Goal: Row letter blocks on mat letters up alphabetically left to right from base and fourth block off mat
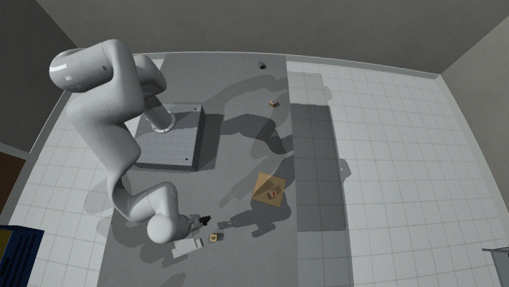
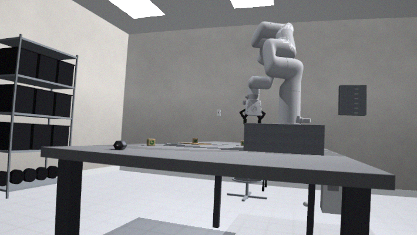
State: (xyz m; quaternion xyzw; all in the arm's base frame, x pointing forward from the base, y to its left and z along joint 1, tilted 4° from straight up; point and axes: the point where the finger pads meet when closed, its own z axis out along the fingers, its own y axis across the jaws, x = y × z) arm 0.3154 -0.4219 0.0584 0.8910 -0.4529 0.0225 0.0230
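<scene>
A tan mat (image 1: 262, 183) (image 2: 183, 143) lies on the grey table (image 1: 244, 265) (image 2: 205, 160). One block (image 1: 273, 194) (image 2: 195, 140) with a red letter on top sits on the mat. A second block (image 1: 213, 237) with a dark letter lies off the mat, near my gripper. A third block (image 1: 274, 102) (image 2: 151, 142) with a blue mark lies far off at the other end. My gripper (image 1: 196, 229) (image 2: 252, 118) is open and empty and hangs well above the table beside the dark-letter block. Part of a block (image 2: 242, 143) peeks out beside the pedestal. The fourth block is hidden in the top view.
The arm's grey pedestal (image 1: 172, 143) (image 2: 283, 138) stands on the table. A small black many-sided object (image 1: 262, 64) (image 2: 120, 144) lies near one table end. A shelf rack with dark boxes (image 2: 38, 88) stands away from the table.
</scene>
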